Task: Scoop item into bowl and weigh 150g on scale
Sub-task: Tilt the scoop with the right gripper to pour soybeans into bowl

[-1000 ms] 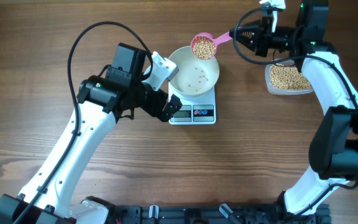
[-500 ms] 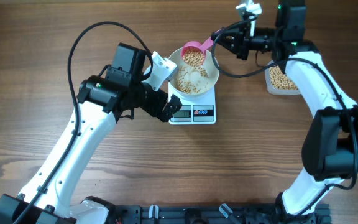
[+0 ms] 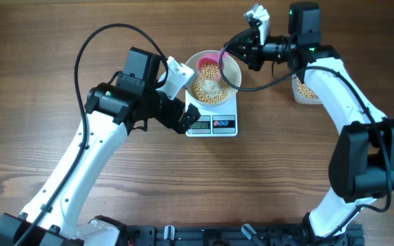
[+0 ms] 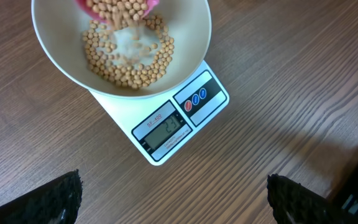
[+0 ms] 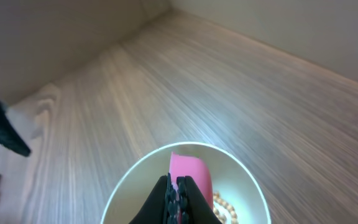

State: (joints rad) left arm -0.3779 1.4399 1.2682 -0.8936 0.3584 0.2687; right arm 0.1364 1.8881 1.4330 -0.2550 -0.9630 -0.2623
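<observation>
On the left, our left gripper (image 4: 176,202) is wide open and holds nothing, just beside the scale (image 3: 212,124). The bowl (image 3: 233,71) sits on the scale with a pile of beans (image 3: 209,89) inside. Our right gripper (image 3: 242,49) is pinched tight on the pink scoop (image 3: 209,62), tipped over the bowl. We should pour slowly, over the middle. The left wrist and overhead views show the scale's screen (image 4: 166,131). Only the overhead view shows the tub (image 3: 305,90), far right.
</observation>
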